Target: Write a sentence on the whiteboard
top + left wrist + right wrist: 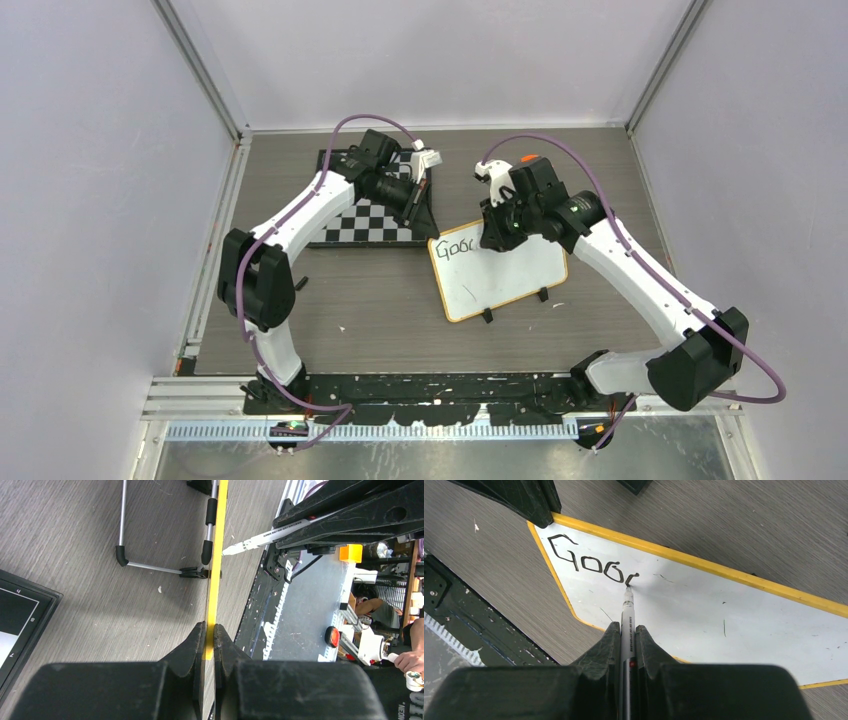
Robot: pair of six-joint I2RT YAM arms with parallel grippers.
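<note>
Where bare table [400, 320] lies open nearest the bases, whiteboard [505, 282] sits mid-table, chessboard [372, 222] just beyond, leftward. Left gripper [210, 627] pinched tight on whiteboard's far-left edge. Right gripper [626, 628] clamped on marker [628, 602], tip touching board after "Goo".

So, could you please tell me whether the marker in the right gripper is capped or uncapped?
Uncapped: the marker, clamped in the right gripper, has its bare tip on the whiteboard at the end of the black letters.
</note>
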